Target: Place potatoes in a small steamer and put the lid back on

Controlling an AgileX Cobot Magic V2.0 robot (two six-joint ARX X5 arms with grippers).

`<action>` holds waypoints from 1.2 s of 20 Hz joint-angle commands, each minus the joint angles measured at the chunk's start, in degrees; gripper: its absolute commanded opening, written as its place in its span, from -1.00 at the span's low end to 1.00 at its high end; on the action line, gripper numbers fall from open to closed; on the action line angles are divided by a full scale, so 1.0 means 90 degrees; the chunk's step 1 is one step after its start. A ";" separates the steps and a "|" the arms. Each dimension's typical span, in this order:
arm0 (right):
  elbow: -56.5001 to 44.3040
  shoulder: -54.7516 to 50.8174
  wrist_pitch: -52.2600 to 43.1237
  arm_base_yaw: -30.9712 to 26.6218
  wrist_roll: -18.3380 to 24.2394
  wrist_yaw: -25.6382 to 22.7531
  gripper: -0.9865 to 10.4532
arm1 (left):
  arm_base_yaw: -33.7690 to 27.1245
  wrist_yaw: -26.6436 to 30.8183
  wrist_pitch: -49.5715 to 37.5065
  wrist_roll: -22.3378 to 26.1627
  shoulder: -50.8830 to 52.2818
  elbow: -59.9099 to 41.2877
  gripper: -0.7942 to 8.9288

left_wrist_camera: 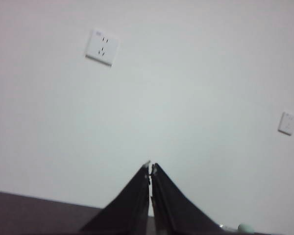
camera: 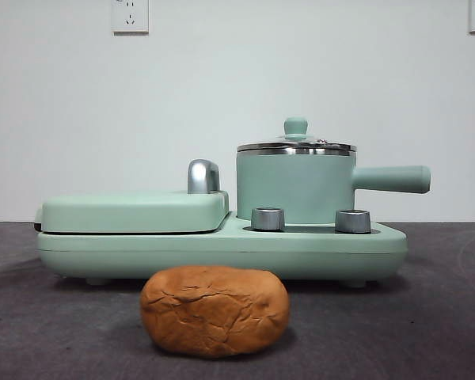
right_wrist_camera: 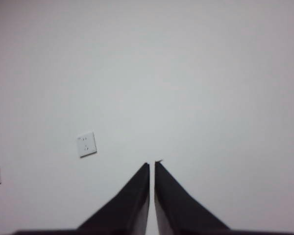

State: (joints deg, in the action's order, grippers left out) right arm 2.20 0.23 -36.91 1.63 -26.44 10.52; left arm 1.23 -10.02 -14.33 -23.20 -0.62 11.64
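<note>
Bread (camera: pixel 214 310) lies on the table in front of the cooker; lid (camera: pixel 296 142) is on the pot (camera: pixel 295 186). Left gripper (left_wrist_camera: pixel 150 169) and right gripper (right_wrist_camera: pixel 152 166) are pinched closed, empty, facing the wall. Bread probably light and soft: grip across its middle. Take the lid by its knob.

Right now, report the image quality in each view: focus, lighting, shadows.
Front view: sharp and evenly lit; the bread casts a soft shadow on the dark table, and the lid rim shows small highlights. Left wrist view: soft and hazy, the wall socket blurred, the left gripper a dark silhouette. Right wrist view: similarly soft, with darker corners; the right gripper is dark too.
</note>
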 commanded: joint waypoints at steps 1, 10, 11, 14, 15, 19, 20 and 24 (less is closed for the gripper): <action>0.0568 0.0005 0.0986 0.0015 -0.0347 0.0002 -0.81 | -0.0012 -0.0015 0.0379 -0.0005 -0.0182 0.0563 -0.82; 0.2851 0.1202 0.4517 0.0015 0.0182 0.0816 -0.81 | -0.0010 -0.0238 0.2895 0.0046 -0.1897 0.2960 -0.82; 0.3050 0.1392 0.4692 0.0015 0.0248 0.0971 -0.81 | -0.0010 -0.0369 0.3033 0.0078 -0.2091 0.3121 -0.82; 0.3606 0.2001 0.5268 0.0015 0.0733 0.1620 -0.81 | -0.0007 -0.0957 0.3463 0.0121 -0.2739 0.3565 -0.82; 0.3759 0.2191 0.5464 0.0015 0.0920 0.1802 -0.81 | 0.0000 -0.1173 0.3563 0.0119 -0.2929 0.3667 -0.82; 0.4340 0.2977 0.6368 0.0022 0.1722 0.2322 -0.81 | 0.0143 -0.1783 0.3942 0.0296 -0.3704 0.3983 -0.82; 0.4495 0.3198 0.6623 0.0044 0.1967 0.2395 -0.81 | 0.0223 -0.1882 0.4022 0.0427 -0.3888 0.4051 -0.82; 0.4896 0.3789 0.7310 0.0289 0.2861 0.2375 -0.81 | 0.0627 -0.1962 0.4374 0.1178 -0.4551 0.4337 -0.82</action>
State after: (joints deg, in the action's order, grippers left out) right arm 44.91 33.71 28.34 3.70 -7.03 31.75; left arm 6.46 -27.11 25.52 -17.28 -41.10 49.12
